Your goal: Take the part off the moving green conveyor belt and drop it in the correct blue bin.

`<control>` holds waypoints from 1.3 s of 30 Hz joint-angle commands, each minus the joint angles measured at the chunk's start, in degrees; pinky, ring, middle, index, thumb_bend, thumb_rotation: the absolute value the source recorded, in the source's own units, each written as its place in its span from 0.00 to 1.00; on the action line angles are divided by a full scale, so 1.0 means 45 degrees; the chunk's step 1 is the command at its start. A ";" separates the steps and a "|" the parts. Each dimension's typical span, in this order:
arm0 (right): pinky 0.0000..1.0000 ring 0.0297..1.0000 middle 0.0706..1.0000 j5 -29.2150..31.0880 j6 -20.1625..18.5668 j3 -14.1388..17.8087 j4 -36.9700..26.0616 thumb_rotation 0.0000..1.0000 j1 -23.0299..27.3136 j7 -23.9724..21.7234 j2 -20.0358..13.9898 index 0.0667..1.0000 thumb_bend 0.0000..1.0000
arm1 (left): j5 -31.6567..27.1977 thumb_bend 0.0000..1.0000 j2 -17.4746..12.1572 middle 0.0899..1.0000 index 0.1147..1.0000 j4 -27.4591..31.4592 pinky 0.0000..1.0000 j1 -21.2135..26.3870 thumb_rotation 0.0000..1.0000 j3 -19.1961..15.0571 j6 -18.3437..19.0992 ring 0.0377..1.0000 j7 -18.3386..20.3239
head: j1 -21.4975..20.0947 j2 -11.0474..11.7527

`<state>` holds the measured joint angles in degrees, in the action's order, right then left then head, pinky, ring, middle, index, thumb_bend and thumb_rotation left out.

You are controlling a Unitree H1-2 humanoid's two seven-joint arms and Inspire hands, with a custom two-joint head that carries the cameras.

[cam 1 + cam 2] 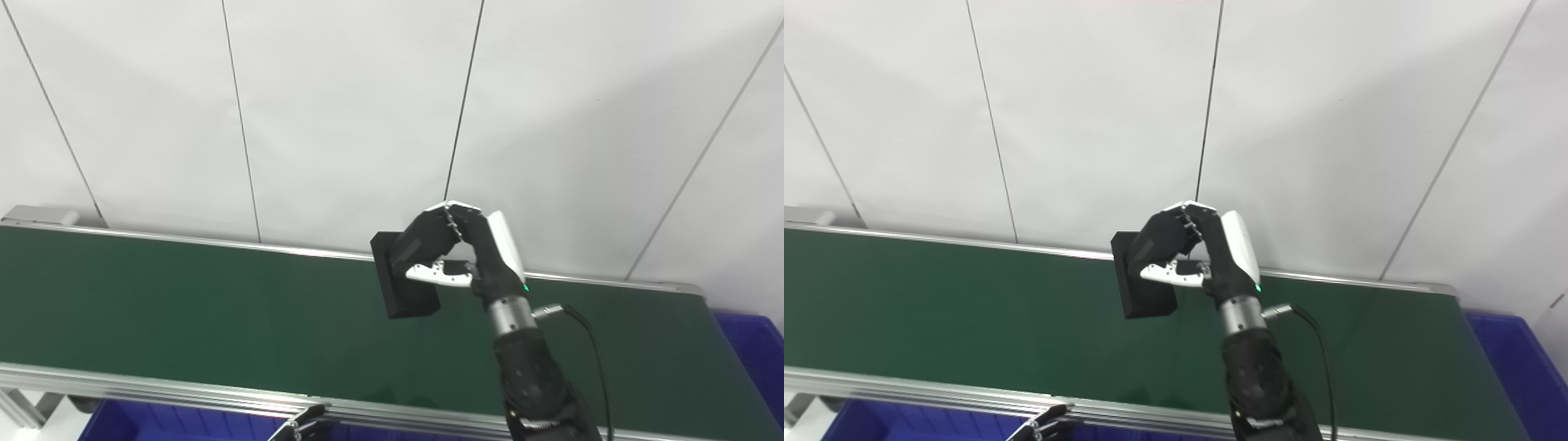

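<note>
My right hand [473, 252] is shut on a black rectangular block [409, 301] and holds it upright above the far half of the green conveyor belt [184, 306]. Fingers wrap its top and the thumb presses its near face. The same hand [1208, 252] and block [1146, 301] show in the right eye view. Only the fingertips of my left hand [301, 425] show at the bottom edge, in front of the belt's near rail; they are extended, apart and hold nothing.
A blue bin [153, 422] lies below the belt's near rail at the bottom left. Another blue bin [756, 352] stands past the belt's right end. A white panelled wall rises behind the belt. A cable hangs from my right wrist.
</note>
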<state>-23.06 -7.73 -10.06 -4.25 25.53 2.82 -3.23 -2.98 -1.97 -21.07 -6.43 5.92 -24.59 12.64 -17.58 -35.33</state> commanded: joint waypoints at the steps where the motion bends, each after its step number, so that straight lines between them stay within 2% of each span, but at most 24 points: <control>1: 0.36 0.40 0.45 0.0057 -0.0411 0.0189 -0.1177 0.00 0.0167 -0.0269 -0.0034 0.49 0.52 | -0.0268 0.87 -0.0011 0.77 0.84 0.0272 0.70 0.0241 0.74 -0.0027 -0.0504 0.76 0.0225 | -0.0044 -0.0139; 4: 0.34 0.39 0.44 0.0026 -0.0888 0.0284 -0.2214 0.00 -0.0256 -0.0553 -0.0068 0.50 0.52 | -0.0356 0.88 -0.0081 0.76 0.83 0.0318 0.70 0.0287 0.74 -0.0062 -0.0495 0.76 0.0273 | -0.0142 -0.0323; 8: 0.33 0.39 0.44 -0.0377 -0.1692 0.0317 -0.3617 0.00 -0.0747 -0.0908 -0.0211 0.50 0.52 | -0.0433 0.88 -0.0197 0.76 0.82 0.0620 0.69 0.0328 0.74 -0.0109 -0.0391 0.75 0.0285 | -0.0646 -0.0883; 12: 0.35 0.41 0.44 -0.0401 -0.2018 0.0445 -0.4464 0.00 -0.1107 -0.1217 -0.0431 0.48 0.52 | -0.0845 0.89 -0.0331 0.76 0.82 0.0852 0.68 0.0417 0.74 -0.0160 -0.0128 0.74 0.0487 | -0.1033 -0.1425; 20: 0.37 0.42 0.44 -0.0398 -0.2348 0.0814 -0.5959 0.00 -0.2079 -0.1657 -0.0673 0.48 0.52 | -0.0984 0.90 -0.0476 0.74 0.82 0.1181 0.66 0.0626 0.74 -0.0196 0.0240 0.73 0.0459 | -0.1144 -0.2119; 25: 0.36 0.41 0.43 -0.0456 -0.2598 0.1072 -0.6628 0.00 -0.2809 -0.1765 -0.0679 0.48 0.52 | -0.1106 0.91 -0.0542 0.74 0.82 0.1549 0.66 0.0618 0.72 -0.0195 0.0632 0.74 0.0529 | -0.1192 -0.2347; 33: 0.32 0.40 0.43 -0.0538 -0.2411 0.1212 -0.7331 0.00 -0.3946 -0.1755 -0.0551 0.49 0.52 | -0.1159 0.92 -0.0620 0.74 0.82 0.1902 0.67 0.0593 0.72 -0.0210 0.0971 0.73 0.0518 | -0.1359 -0.2505; 39: 0.34 0.41 0.44 -0.0533 -0.2209 0.1287 -0.7934 0.00 -0.5002 -0.1592 -0.0376 0.48 0.52 | -0.1176 0.91 -0.0658 0.74 0.82 0.1967 0.67 0.0559 0.72 -0.0236 0.0999 0.73 0.0530 | -0.1441 -0.2567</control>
<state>-25.62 -19.49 -4.72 -36.93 3.04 -5.43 -5.56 -7.42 -4.83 -14.35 -4.63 5.09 -19.44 14.51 -24.08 -46.84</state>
